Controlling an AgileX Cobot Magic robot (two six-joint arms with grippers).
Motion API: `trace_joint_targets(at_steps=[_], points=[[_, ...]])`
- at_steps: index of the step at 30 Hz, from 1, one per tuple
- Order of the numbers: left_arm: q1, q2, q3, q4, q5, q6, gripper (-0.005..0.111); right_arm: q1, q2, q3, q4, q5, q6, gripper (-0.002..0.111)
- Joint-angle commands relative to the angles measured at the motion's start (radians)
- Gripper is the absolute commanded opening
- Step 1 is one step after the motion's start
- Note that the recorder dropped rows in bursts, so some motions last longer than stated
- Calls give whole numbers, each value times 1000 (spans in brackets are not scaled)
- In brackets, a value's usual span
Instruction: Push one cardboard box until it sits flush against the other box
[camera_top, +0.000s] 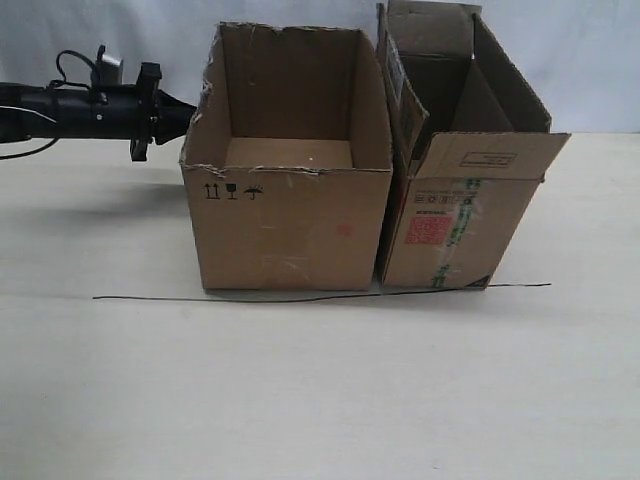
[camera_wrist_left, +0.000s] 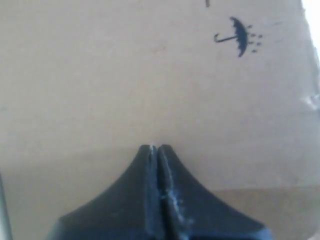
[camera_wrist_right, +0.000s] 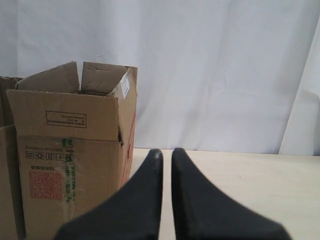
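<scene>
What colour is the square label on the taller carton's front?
Red. The square label on the taller carton shows best in the right wrist view.

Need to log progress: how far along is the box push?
Mostly done: the wide box stands right beside the tall box, with only a dark seam between them. In hand: the left gripper, shut, is up against the wide box's outer side. Left: perhaps a final nudge; full contact cannot be confirmed.
</scene>
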Motion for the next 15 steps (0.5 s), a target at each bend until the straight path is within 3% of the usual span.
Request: trace_joint_targets(at_steps=[1, 8, 11, 15], points=[[-9, 20, -10, 4, 21, -15, 0, 0, -3, 4, -1, 2, -2, 5], [-6, 23, -55, 7, 36, -15, 0, 0, -3, 4, -1, 2, -2, 5], [34, 1, -55, 20, 36, -19, 0, 0, -3, 4, -1, 2, -2, 5], [102, -75, -55, 194, 36, -93, 0, 0, -3, 4, -1, 2, -2, 5]])
